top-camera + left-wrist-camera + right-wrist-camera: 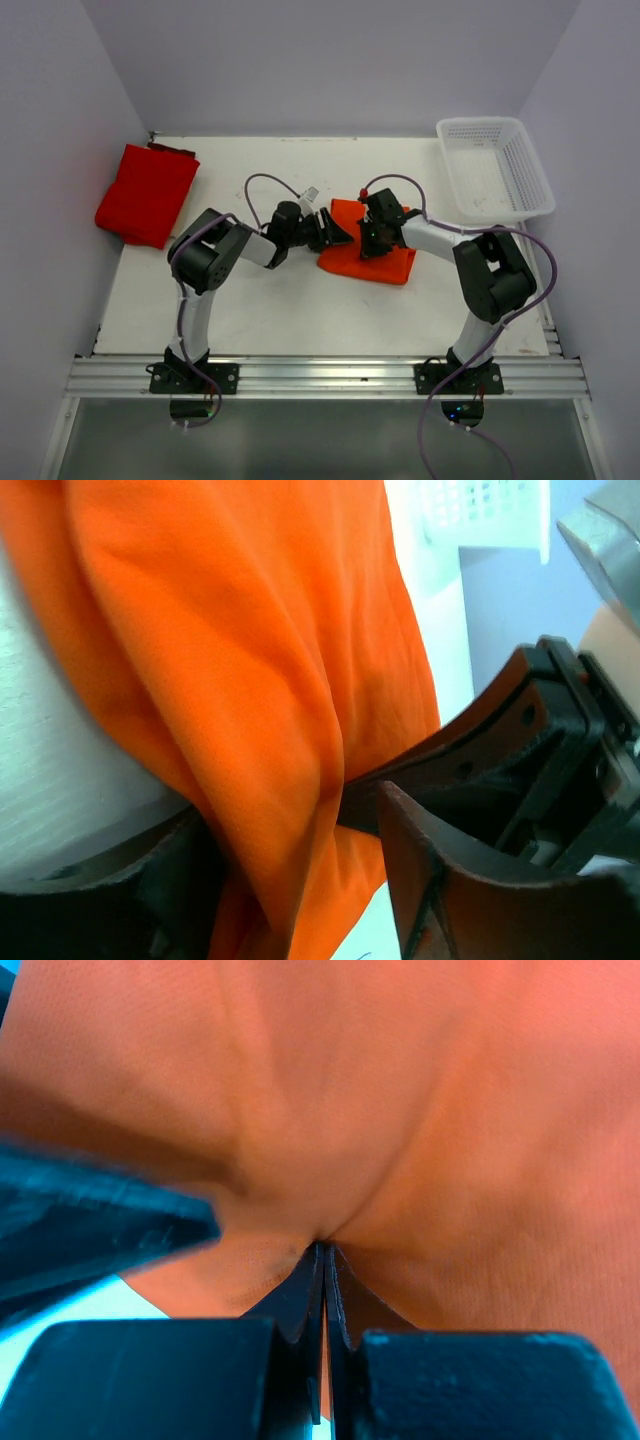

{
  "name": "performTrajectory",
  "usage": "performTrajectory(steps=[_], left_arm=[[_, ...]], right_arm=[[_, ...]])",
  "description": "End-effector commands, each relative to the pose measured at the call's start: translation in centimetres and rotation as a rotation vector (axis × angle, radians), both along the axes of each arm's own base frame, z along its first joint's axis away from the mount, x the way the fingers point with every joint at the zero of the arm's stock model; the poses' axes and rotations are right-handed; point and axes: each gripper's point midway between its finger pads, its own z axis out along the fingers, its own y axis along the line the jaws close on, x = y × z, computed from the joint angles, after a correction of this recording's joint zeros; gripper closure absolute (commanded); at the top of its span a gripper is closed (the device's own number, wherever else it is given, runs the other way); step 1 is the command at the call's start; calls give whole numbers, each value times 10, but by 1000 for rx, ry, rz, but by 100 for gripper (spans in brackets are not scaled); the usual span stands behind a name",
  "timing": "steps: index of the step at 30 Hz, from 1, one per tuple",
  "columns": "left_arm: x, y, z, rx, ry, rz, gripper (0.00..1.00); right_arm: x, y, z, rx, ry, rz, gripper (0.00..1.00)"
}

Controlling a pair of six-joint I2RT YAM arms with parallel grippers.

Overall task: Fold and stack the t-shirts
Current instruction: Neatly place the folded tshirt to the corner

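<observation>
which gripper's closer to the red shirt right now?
Left. The left gripper is closing on the left edge of the orange shirt, the side facing the red shirt; the right gripper grips it further right.

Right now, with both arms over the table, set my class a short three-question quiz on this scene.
1. True or false: the right hand is shut on the orange shirt.
2. The red shirt lies: A) on the orange one; B) at the table's far-left corner; C) at the near edge.
3. Name the white thing at the table's far right.
Key: 1 true; 2 B; 3 the mesh basket.
</observation>
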Motion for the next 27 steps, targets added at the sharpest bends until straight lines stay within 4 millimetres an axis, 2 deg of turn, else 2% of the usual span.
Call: performTrajectory(steps=[1, 3, 4, 10, 14, 15, 16, 17, 18, 19, 20, 21, 22, 23, 25, 26, 27], left_arm=[[-22, 14, -69, 139, 170, 8, 44], [-19, 11, -70, 131, 169, 1, 76], [-19, 10, -72, 132, 174, 2, 100], [-10, 9, -58, 116, 109, -2, 100], [-10, 18, -41, 90, 77, 11, 100], [-5, 22, -26, 77, 47, 24, 100], [-4, 25, -19, 76, 34, 30, 100], [-2, 30, -3, 67, 2, 46, 100], [-1, 34, 6, 71, -23, 49, 100], [-1, 38, 12, 79, -28, 59, 100], [3, 44, 32, 70, -67, 78, 100], [2, 48, 38, 78, -74, 84, 100], [2, 52, 46, 78, -89, 91, 100], [4, 57, 65, 63, -123, 107, 100], [4, 66, 75, 74, -134, 134, 100], [6, 72, 92, 62, -166, 154, 100], [6, 77, 97, 67, -170, 168, 100]], right_arm=[[0, 5, -4, 8, -5, 6, 100], [0, 5, -4, 8, -4, 6, 100], [0, 6, -4, 8, -6, 9, 100], [0, 11, 3, 36, -30, 29, 100], [-3, 30, 34, 173, -97, 100, 100], [-6, 34, 49, 215, -121, 120, 100], [-7, 36, 60, 235, -144, 131, 100], [-9, 37, 68, 245, -157, 140, 100], [-9, 38, 84, 263, -190, 150, 95], [-13, 36, 89, 260, -188, 155, 88], [-13, 35, 96, 261, -202, 159, 84], [-15, 33, 110, 269, -233, 159, 79], [-18, 31, 114, 267, -233, 159, 77], [-19, 29, 119, 267, -243, 155, 74], [-23, 23, 134, 265, -278, 142, 69], [-24, 20, 137, 261, -285, 133, 68], [-25, 19, 140, 261, -292, 130, 68]])
